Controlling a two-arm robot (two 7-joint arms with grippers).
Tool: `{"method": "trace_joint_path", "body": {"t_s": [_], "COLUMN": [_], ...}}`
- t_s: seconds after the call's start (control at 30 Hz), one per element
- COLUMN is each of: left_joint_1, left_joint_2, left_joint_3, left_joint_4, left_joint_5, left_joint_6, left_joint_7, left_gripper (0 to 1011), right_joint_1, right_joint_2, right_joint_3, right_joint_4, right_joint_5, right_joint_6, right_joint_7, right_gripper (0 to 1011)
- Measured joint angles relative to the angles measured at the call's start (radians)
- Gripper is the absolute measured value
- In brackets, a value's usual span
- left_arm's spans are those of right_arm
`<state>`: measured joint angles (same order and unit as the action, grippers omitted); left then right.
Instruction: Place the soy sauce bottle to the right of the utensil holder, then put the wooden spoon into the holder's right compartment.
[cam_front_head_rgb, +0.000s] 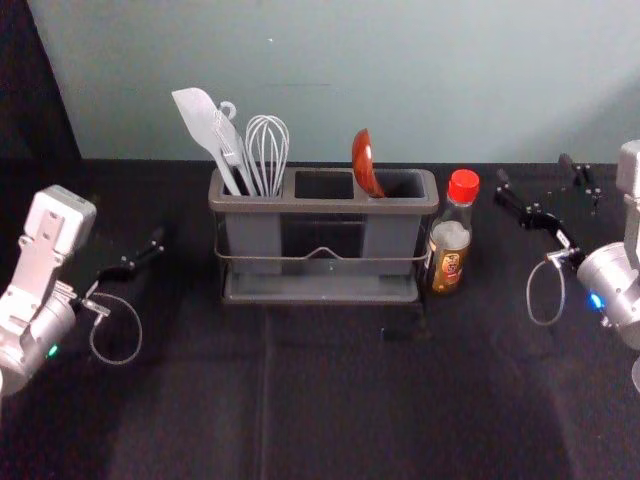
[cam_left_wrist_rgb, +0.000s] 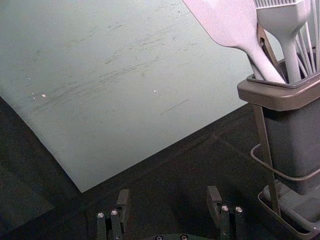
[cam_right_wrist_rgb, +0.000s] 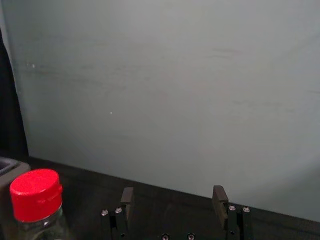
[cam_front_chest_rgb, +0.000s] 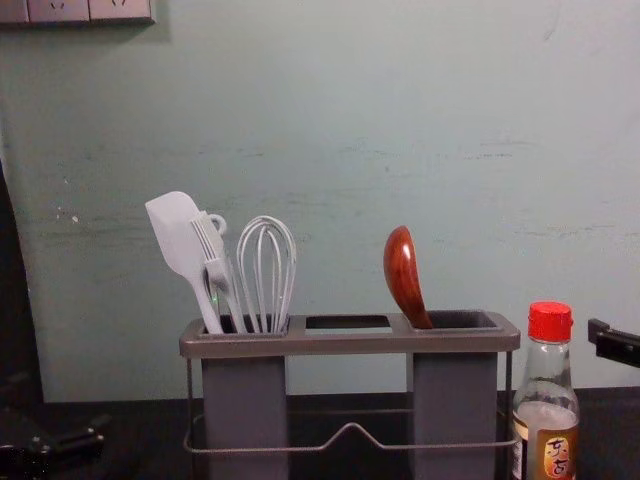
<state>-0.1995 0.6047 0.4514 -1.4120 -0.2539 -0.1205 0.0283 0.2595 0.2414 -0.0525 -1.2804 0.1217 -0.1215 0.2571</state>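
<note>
1. Two jaws stand wide apart on my right gripper (cam_right_wrist_rgb: 173, 197), with nothing between them; I hold nothing and touch nothing. I am raised at the right side of the head view, well apart from the spoon.

2. Nearest me, beyond a gap, is the red-capped soy sauce bottle (cam_front_chest_rgb: 546, 395). It stands upright just beside the right end of the utensil holder (cam_front_chest_rgb: 350, 344); whether the two touch, I cannot tell.

3. Farther in, the wooden spoon (cam_front_chest_rgb: 403, 275) stands bowl up in the right compartment (cam_front_chest_rgb: 455, 415), leaning against that compartment's left edge. Its lower handle is hidden inside.

4. The left compartment (cam_front_chest_rgb: 245, 405) carries a white spatula (cam_front_chest_rgb: 178, 235), a basting brush (cam_front_chest_rgb: 214, 262) and a whisk (cam_front_chest_rgb: 266, 265), none of which I need.

5. Farthest out, my left gripper (cam_left_wrist_rgb: 168, 200) idles off the holder's left side, open and without a load.

6. Both placements look complete to me, so I judge the step in hand to be the finish. My next move calls for drawing back clear, keeping wide of the bottle's cap, since a sideways brush could tip it. I see no reason to grip anything again.
</note>
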Motion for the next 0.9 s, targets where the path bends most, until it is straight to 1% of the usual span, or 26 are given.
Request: {"method": "trace_joint_path", "body": {"t_s": [0.13, 0.3, 0.53, 0.63, 0.9], "left_joint_1": [0.0, 0.0, 0.0, 0.0, 0.0], "left_joint_2": [0.0, 0.0, 0.0, 0.0, 0.0], "left_joint_3": [0.0, 0.0, 0.0, 0.0, 0.0], "left_joint_4": [0.0, 0.0, 0.0, 0.0, 0.0], "left_joint_5": [0.0, 0.0, 0.0, 0.0, 0.0], "left_joint_6": [0.0, 0.0, 0.0, 0.0, 0.0], "left_joint_7": [0.0, 0.0, 0.0, 0.0, 0.0], "left_gripper": [1000, 1000, 1000, 1000, 1000], "right_joint_1": [-0.008, -0.012, -0.008, -0.011, -0.01], "right_joint_2": [0.011, 0.022, 0.024, 0.022, 0.022], "right_joint_3": [-0.01, -0.026, -0.04, -0.04, -0.04], "right_joint_4": [-0.034, -0.053, -0.031, -0.029, -0.028], "right_joint_5": [-0.002, -0.001, 0.013, 0.02, 0.02], "right_joint_6": [0.042, 0.068, 0.071, 0.065, 0.065], "right_joint_7": [-0.002, 0.01, 0.018, 0.017, 0.017], "right_gripper": [1002, 1002, 1002, 1002, 1002]}}
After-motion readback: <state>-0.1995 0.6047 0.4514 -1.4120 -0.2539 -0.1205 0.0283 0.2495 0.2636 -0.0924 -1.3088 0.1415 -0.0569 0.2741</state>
